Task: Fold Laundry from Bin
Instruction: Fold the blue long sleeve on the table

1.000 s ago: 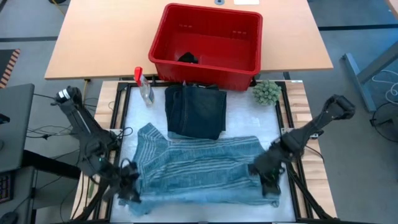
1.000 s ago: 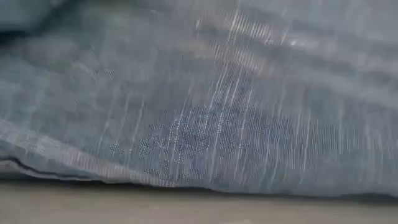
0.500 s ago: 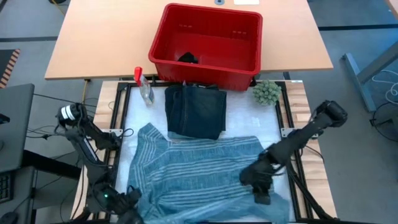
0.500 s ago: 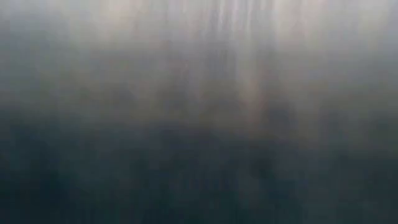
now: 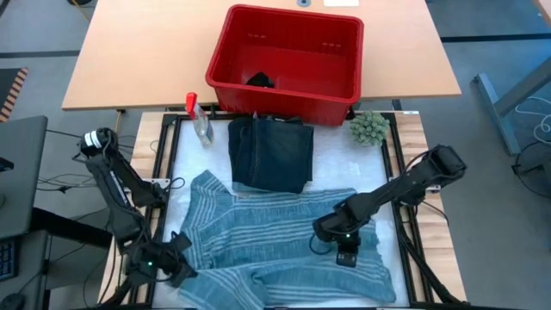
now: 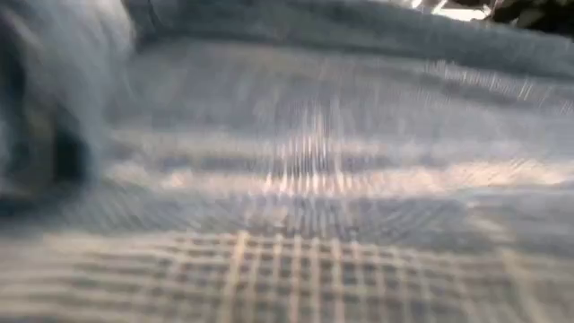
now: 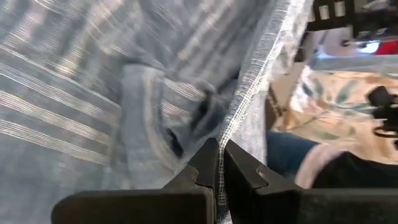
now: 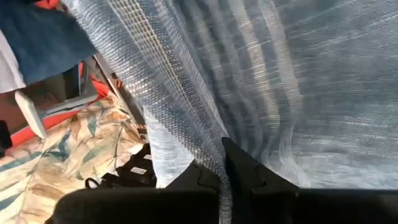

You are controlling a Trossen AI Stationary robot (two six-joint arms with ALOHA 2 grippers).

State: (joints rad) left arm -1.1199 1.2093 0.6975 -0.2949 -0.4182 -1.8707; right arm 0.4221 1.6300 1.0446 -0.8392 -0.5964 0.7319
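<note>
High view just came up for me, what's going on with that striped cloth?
Both arms are working the striped grey-blue garment spread on the mat. The left gripper pinches its hem at the near left corner, the right gripper grips its edge on the right. A dark folded garment lies before the red bin.

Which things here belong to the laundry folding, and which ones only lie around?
Belong to the job:
striped grey-blue garment, pinched by left gripper and right gripper
folded dark garment
black cloth in the red bin

Only lying about:
spray bottle
fuzzy green ball
</note>
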